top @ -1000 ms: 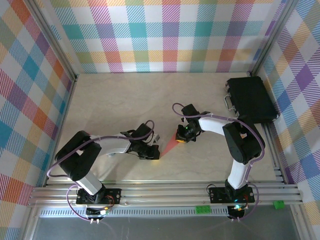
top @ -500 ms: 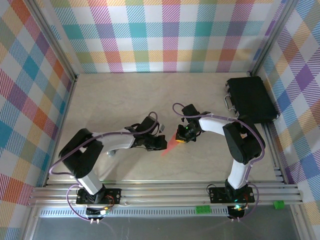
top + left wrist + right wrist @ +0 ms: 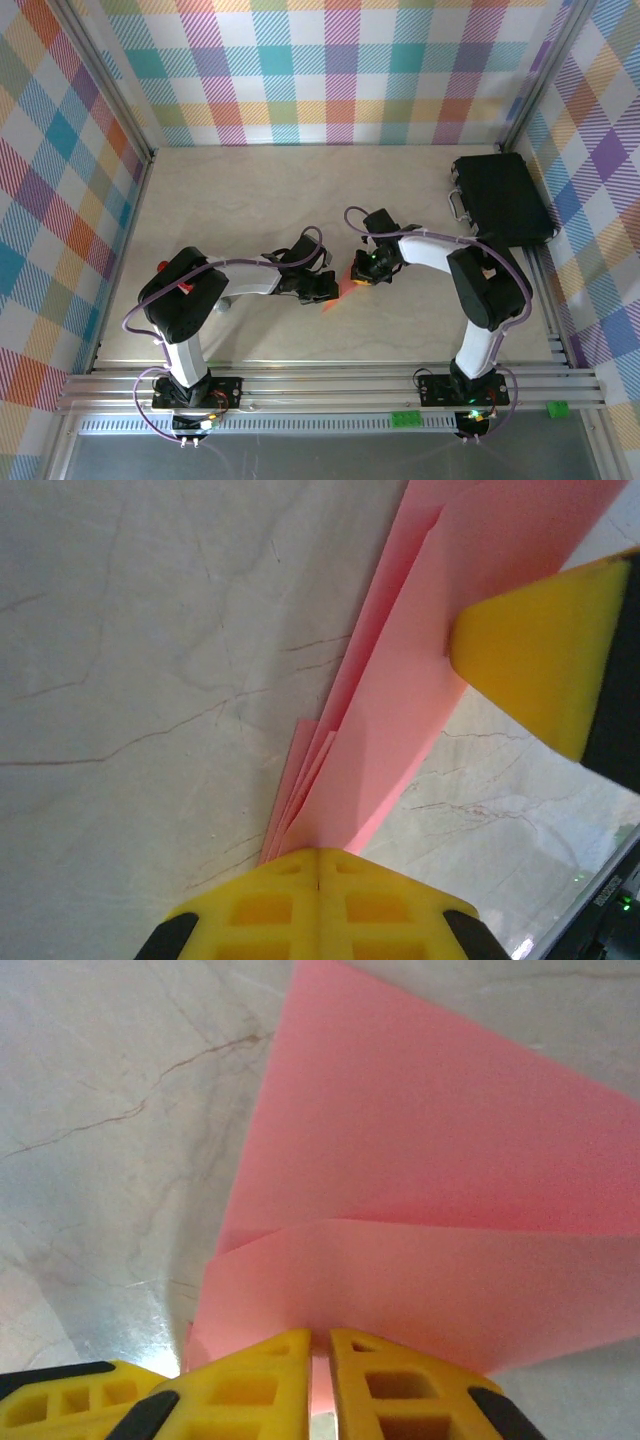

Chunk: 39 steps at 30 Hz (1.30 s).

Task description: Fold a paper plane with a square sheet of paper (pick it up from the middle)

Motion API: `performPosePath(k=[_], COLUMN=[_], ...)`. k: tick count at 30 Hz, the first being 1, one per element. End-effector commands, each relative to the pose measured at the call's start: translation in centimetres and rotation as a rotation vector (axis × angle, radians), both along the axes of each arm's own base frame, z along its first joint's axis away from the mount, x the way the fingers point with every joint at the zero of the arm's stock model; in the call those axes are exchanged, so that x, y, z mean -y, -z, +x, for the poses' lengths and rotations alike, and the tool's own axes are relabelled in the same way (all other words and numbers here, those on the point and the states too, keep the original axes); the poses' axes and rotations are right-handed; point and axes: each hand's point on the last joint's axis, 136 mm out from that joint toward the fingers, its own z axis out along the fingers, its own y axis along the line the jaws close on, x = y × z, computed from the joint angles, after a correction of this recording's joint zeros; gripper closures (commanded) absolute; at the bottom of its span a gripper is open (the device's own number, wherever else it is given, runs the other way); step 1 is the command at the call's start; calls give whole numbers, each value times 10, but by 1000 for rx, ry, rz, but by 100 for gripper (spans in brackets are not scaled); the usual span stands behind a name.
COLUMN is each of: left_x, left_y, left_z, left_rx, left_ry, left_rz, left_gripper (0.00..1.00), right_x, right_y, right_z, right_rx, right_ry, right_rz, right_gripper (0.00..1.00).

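The salmon-pink paper, folded into a narrow layered dart, is the paper plane (image 3: 343, 291), lying on the table between the two arms. My left gripper (image 3: 327, 289) is shut, and in the left wrist view its closed tips (image 3: 318, 858) sit on the plane's (image 3: 400, 710) narrow end, where the layers run in under them. My right gripper (image 3: 364, 271) is slightly open over the wide end. Its yellow fingers (image 3: 270, 1360) stand a sliver apart with a flap of the plane (image 3: 430, 1160) between them. One right fingertip (image 3: 540, 660) shows resting on the pink paper.
A black case (image 3: 503, 198) lies at the back right by the wall. A small red object (image 3: 163, 266) sits near the left arm's elbow. Plaid walls close in three sides, and an aluminium rail (image 3: 330, 385) runs along the near edge.
My left gripper, shut throughout, has slid up and to the right along the paper toward the right gripper and now covers more of it. The right gripper has stayed put.
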Motion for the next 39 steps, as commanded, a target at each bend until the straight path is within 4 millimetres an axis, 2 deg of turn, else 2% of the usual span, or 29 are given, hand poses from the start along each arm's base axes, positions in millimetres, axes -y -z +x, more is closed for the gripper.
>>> performPosePath(k=[1,3,5,10,20,25,29,34,39], left_x=[-20,-23,-23,-23,-20,-6,6,9,-8], left_y=[33,35,35,35,25,-1,-17,-6,17], left_z=[-18,-19,-19,-19,-17,-11,-3,0,-11], left_rx=[-85,-88,-88,-86,-71,-20,22,-3,-50], left_ry=[-25,-29,-31,-28,-24,-17,-21,-35,-68], left_rz=[108,119,121,125,101,-3,-79,-82,-3], left_gripper=[100,100,100,100,100,100,98,94,97], right_x=[-11,-20,-26,-31,-20,-13,-12,-14,-12], right_y=[-26,-36,-35,-20,12,26,27,27,27], right_z=[2,-1,-7,-23,-26,-30,-32,-31,-29], right_rx=[100,119,116,76,8,-25,-23,-13,11], right_ry=[-65,-90,-110,-119,-91,-79,-78,-87,-83], right_rz=[77,126,136,125,37,-5,0,18,33], right_gripper=[83,82,83,88,93,94,95,95,94])
